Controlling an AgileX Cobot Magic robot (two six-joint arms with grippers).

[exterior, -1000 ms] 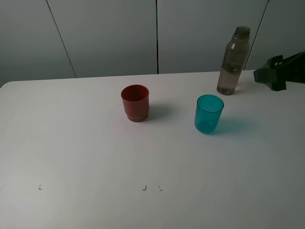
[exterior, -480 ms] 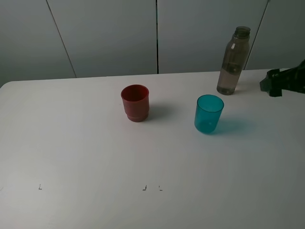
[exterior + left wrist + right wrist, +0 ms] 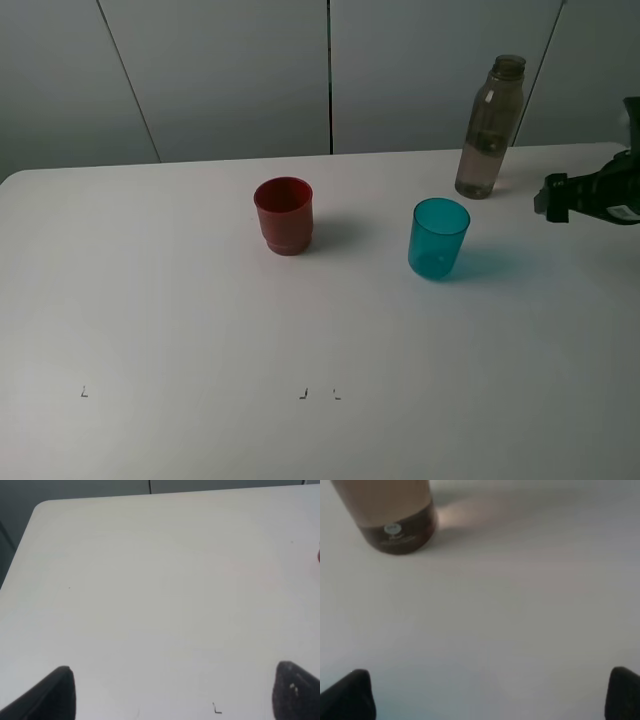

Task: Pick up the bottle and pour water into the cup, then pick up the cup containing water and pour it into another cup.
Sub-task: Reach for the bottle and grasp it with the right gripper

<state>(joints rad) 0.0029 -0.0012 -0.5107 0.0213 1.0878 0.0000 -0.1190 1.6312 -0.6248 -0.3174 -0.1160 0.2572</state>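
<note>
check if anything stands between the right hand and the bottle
Nothing visible does. Only bare table lies between the open right hand and the bottle, and the right wrist view shows the same. The teal cup stands off that line, nearer the camera.

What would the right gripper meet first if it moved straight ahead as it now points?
Likely only bare table: ahead of the right gripper, the bottle stands off to one side. Depth is unclear, so grazing the bottle is possible.
</note>
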